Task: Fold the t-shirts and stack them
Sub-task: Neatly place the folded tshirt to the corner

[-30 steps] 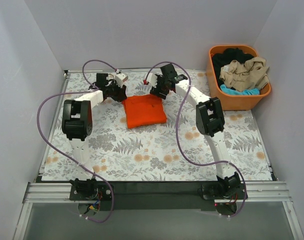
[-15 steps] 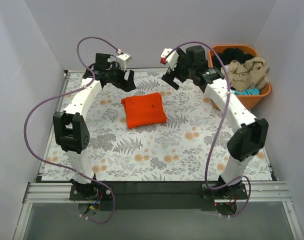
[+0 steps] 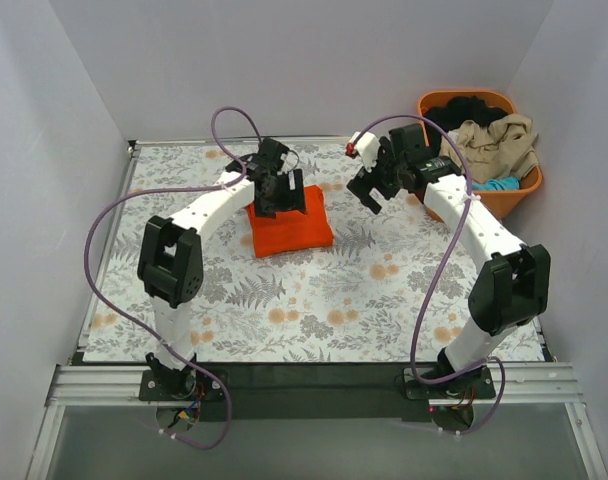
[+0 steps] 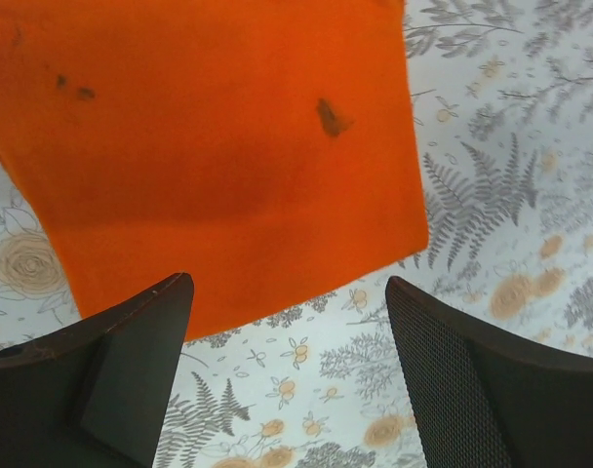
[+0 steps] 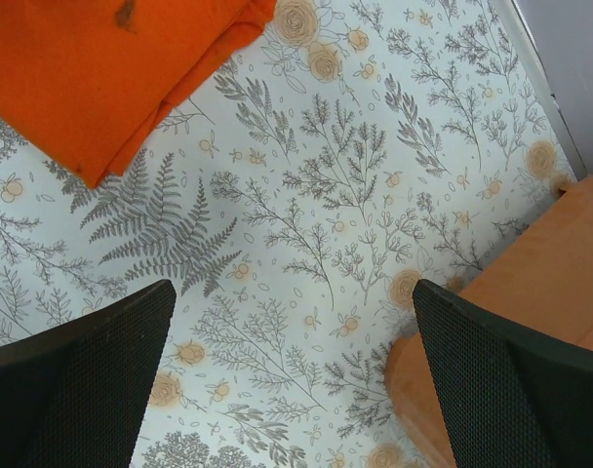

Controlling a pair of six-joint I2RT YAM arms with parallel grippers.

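A folded bright orange t-shirt [image 3: 289, 229] lies on the floral cloth at centre back; it also shows in the left wrist view [image 4: 209, 156] and the right wrist view [image 5: 101, 68]. My left gripper [image 3: 274, 197] hovers over its far edge, jaws open and empty. My right gripper [image 3: 372, 186] is open and empty in the air between the shirt and the orange basket [image 3: 481, 205]. Beige [image 3: 494, 145], black [image 3: 459, 112] and turquoise [image 3: 484, 184] t-shirts lie bundled in the basket.
The basket stands at the back right corner against the wall; its corner shows in the right wrist view [image 5: 531, 322]. White walls close in the table on three sides. The floral cloth [image 3: 314, 300] covers the table.
My left gripper has swung from the back left in over the orange t-shirt's far edge. My right gripper rose from beside the shirt toward the basket.
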